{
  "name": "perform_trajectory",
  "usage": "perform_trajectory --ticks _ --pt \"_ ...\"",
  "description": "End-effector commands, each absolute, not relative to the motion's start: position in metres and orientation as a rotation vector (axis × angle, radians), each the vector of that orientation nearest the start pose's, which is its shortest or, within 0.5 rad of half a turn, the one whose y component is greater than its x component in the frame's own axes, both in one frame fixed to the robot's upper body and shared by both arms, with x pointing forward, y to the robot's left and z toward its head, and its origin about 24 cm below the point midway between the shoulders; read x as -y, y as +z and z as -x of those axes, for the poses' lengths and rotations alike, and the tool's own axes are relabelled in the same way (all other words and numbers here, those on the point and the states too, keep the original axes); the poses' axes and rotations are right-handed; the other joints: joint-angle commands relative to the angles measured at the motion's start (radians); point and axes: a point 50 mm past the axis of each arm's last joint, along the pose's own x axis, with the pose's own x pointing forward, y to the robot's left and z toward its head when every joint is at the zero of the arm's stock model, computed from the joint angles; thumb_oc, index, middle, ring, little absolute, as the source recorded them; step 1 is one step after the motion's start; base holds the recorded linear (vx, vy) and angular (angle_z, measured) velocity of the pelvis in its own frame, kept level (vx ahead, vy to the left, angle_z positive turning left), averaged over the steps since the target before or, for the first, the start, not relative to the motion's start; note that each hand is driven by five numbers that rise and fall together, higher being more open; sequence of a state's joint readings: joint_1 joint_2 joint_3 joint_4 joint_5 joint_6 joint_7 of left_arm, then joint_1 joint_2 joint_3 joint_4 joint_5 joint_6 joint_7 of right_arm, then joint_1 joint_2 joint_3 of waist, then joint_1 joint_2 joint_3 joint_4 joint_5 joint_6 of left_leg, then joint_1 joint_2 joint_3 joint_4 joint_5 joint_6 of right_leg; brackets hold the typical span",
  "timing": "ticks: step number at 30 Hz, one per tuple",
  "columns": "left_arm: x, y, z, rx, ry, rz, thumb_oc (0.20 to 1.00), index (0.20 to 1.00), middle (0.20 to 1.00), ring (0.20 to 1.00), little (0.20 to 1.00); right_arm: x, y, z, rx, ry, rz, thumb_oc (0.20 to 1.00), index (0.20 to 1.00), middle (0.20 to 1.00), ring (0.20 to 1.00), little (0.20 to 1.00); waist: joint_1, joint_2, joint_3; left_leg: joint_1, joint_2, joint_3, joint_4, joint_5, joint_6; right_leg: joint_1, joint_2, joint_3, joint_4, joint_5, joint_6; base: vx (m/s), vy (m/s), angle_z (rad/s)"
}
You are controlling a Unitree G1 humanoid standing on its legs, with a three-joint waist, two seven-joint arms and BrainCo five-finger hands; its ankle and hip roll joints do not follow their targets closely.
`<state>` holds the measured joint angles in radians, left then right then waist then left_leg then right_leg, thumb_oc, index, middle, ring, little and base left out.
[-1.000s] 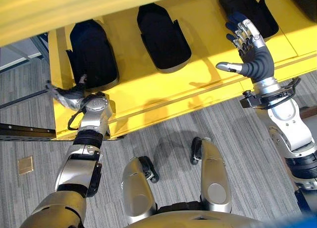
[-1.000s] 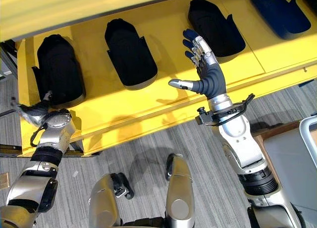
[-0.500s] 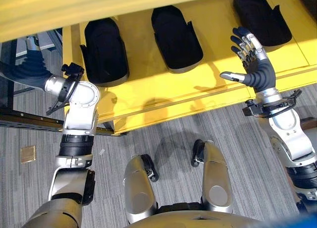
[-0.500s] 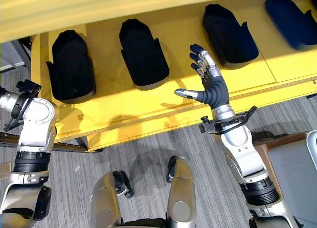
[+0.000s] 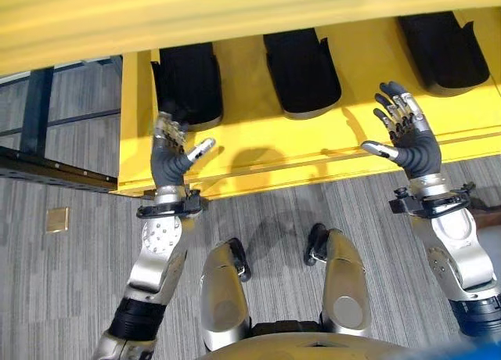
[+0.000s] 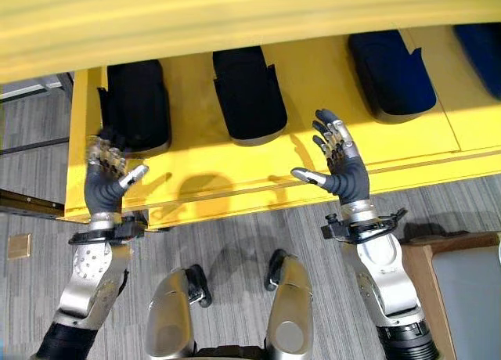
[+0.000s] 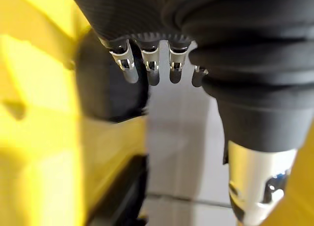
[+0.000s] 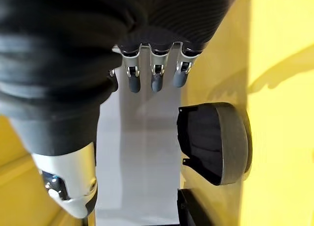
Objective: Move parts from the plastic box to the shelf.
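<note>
Swung back from beside the shelf (image 5: 258, 153), left hand (image 5: 168, 158) now mirrors right hand (image 5: 411, 145): both released, holding nothing; parts (image 5: 301, 72) sit shelved.

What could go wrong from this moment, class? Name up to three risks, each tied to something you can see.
1. The left hand is open, close beside the leftmost black part at the end of the yellow shelf; a careless sweep might nudge that part.
2. The right hand is open above the shelf's front edge and could clip it when lowered.
3. Both hands are empty, so no part is being carried now.
</note>
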<state>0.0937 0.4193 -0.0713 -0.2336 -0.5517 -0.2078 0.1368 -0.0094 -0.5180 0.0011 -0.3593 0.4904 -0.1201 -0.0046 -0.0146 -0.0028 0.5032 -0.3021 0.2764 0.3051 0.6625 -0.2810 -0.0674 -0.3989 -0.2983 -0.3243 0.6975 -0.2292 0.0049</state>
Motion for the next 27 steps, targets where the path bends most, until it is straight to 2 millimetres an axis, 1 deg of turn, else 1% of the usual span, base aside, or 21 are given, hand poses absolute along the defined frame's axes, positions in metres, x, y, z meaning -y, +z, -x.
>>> perform_trajectory --ticks 1,2,4,5,7,10,11,13,14,18,20,21,22,23,24,27 --pt "-0.211 0.130 -0.223 0.450 -0.161 0.256 1.000 1.000 1.000 1.000 1.000 0.207 0.172 -0.229 0.577 0.190 -0.077 1.000 1.000 1.000 1.000 1.000 0.010 -0.009 -0.051 0.063 -0.003 0.047 -0.054 0.001 0.042 0.119 -0.034 0.015 -0.065 -0.004 0.110 0.05 -0.084 0.14" --pt "-0.217 0.122 -0.209 0.464 -0.232 0.305 1.000 1.000 1.000 1.000 1.000 0.215 0.159 -0.225 0.526 0.131 -0.096 1.000 1.000 1.000 1.000 1.000 0.022 -0.011 -0.079 0.113 -0.013 0.053 -0.134 0.040 0.032 0.179 -0.019 -0.007 -0.158 0.027 0.111 0.06 -0.084 0.22" --pt "-0.218 0.120 -0.204 0.460 -0.253 0.342 1.000 1.000 1.000 1.000 1.000 0.218 0.154 -0.223 0.498 0.112 -0.084 1.000 1.000 1.000 1.000 1.000 0.027 -0.011 -0.091 0.136 -0.017 0.057 -0.166 0.055 0.029 0.210 -0.009 -0.018 -0.209 0.045 0.110 0.05 -0.050 0.22" --pt "-0.218 0.118 -0.202 0.442 -0.274 0.360 1.000 1.000 1.000 1.000 1.000 0.219 0.149 -0.223 0.463 0.110 -0.114 1.000 1.000 1.000 1.000 1.000 0.032 -0.012 -0.102 0.152 -0.023 0.058 -0.192 0.065 0.026 0.229 -0.006 -0.025 -0.240 0.055 0.113 0.07 -0.028 0.15" --pt "-0.221 0.115 -0.193 0.463 -0.293 0.366 1.000 1.000 1.000 1.000 1.000 0.223 0.127 -0.221 0.346 0.082 -0.201 1.000 1.000 1.000 1.000 1.000 0.040 -0.015 -0.144 0.210 -0.044 0.058 -0.286 0.111 0.016 0.294 0.014 -0.041 -0.342 0.097 0.118 0.12 -0.026 0.12" --pt "-0.226 0.109 -0.188 0.444 -0.260 0.363 1.000 1.000 1.000 1.000 1.000 0.222 0.110 -0.217 0.263 0.067 -0.200 1.000 1.000 1.000 1.000 1.000 0.043 -0.018 -0.179 0.242 -0.063 0.056 -0.344 0.143 0.007 0.330 0.032 -0.039 -0.402 0.125 0.122 0.10 0.002 0.05" --pt "-0.227 0.103 -0.186 0.399 -0.243 0.330 1.000 1.000 1.000 1.000 1.000 0.222 0.100 -0.215 0.209 0.053 -0.173 1.000 1.000 1.000 1.000 1.000 0.043 -0.019 -0.201 0.259 -0.073 0.054 -0.378 0.158 0.005 0.346 0.041 -0.034 -0.432 0.138 0.125 0.10 0.016 0.06" --pt "-0.229 0.094 -0.183 0.338 -0.220 0.285 1.000 1.000 1.000 1.000 1.000 0.223 0.090 -0.209 0.169 0.035 -0.134 1.000 1.000 1.000 1.000 1.000 0.041 -0.021 -0.226 0.284 -0.082 0.056 -0.430 0.183 0.001 0.372 0.051 -0.033 -0.482 0.161 0.127 0.09 0.031 0.04" --pt "-0.230 0.092 -0.182 0.328 -0.213 0.283 1.000 1.000 1.000 1.000 1.000 0.224 0.088 -0.208 0.156 0.032 -0.137 1.000 1.000 1.000 1.000 1.000 0.040 -0.021 -0.230 0.289 -0.083 0.058 -0.438 0.187 0.000 0.378 0.053 -0.033 -0.492 0.165 0.128 0.08 0.034 0.00" --pt "-0.238 0.068 -0.173 0.202 -0.158 0.269 1.000 1.000 1.000 1.000 1.000 0.232 0.063 -0.199 0.019 -0.009 -0.183 1.000 1.000 1.000 1.000 1.000 0.034 -0.025 -0.268 0.334 -0.097 0.066 -0.518 0.216 -0.004 0.420 0.062 -0.031 -0.569 0.198 0.134 0.06 0.056 0.00" --pt "-0.244 0.049 -0.162 0.102 -0.152 0.251 1.000 1.000 1.000 1.000 1.000 0.235 0.045 -0.190 -0.057 0.000 -0.219 1.000 1.000 1.000 1.000 1.000 0.034 -0.027 -0.292 0.367 -0.108 0.061 -0.581 0.235 -0.006 0.447 0.060 -0.030 -0.632 0.232 0.148 0.09 0.079 0.00" --pt "-0.244 0.049 -0.161 0.100 -0.153 0.248 1.000 1.000 1.000 1.000 1.000 0.235 0.044 -0.190 -0.062 0.003 -0.220 1.000 1.000 1.000 1.000 1.000 0.034 -0.027 -0.293 0.371 -0.109 0.061 -0.588 0.238 -0.006 0.449 0.060 -0.031 -0.639 0.236 0.150 0.06 0.066 -0.03" --pt "-0.244 0.042 -0.157 0.058 -0.163 0.255 1.000 1.000 1.000 1.000 1.000 0.236 0.038 -0.187 -0.093 0.003 -0.218 1.000 1.000 1.000 1.000 1.000 0.033 -0.026 -0.299 0.382 -0.109 0.067 -0.615 0.250 -0.010 0.456 0.057 -0.035 -0.665 0.254 0.158 0.04 0.059 -0.06" --pt "-0.244 0.033 -0.153 -0.001 -0.168 0.264 1.000 1.000 1.000 1.000 1.000 0.239 0.030 -0.183 -0.130 -0.014 -0.200 1.000 1.000 1.000 1.000 1.000 0.030 -0.026 -0.307 0.396 -0.106 0.085 -0.654 0.271 -0.018 0.466 0.055 -0.047 -0.710 0.284 0.168 0.07 0.083 -0.07" --pt "-0.245 0.023 -0.149 -0.061 -0.171 0.285 1.000 1.000 1.000 1.000 1.000 0.242 0.023 -0.181 -0.176 -0.033 -0.179 1.000 1.000 1.000 1.000 1.000 0.030 -0.025 -0.313 0.416 -0.108 0.094 -0.688 0.280 -0.025 0.482 0.055 -0.059 -0.749 0.306 0.179 0.06 0.064 -0.06" --pt "-0.248 0.017 -0.145 -0.090 -0.148 0.297 1.000 1.000 1.000 1.000 1.000 0.246 0.014 -0.178 -0.228 -0.048 -0.141 1.000 1.000 1.000 1.000 1.000 0.032 -0.025 -0.319 0.430 -0.112 0.104 -0.723 0.289 -0.029 0.480 0.047 -0.073 -0.776 0.333 0.194 0.04 0.047 -0.03"
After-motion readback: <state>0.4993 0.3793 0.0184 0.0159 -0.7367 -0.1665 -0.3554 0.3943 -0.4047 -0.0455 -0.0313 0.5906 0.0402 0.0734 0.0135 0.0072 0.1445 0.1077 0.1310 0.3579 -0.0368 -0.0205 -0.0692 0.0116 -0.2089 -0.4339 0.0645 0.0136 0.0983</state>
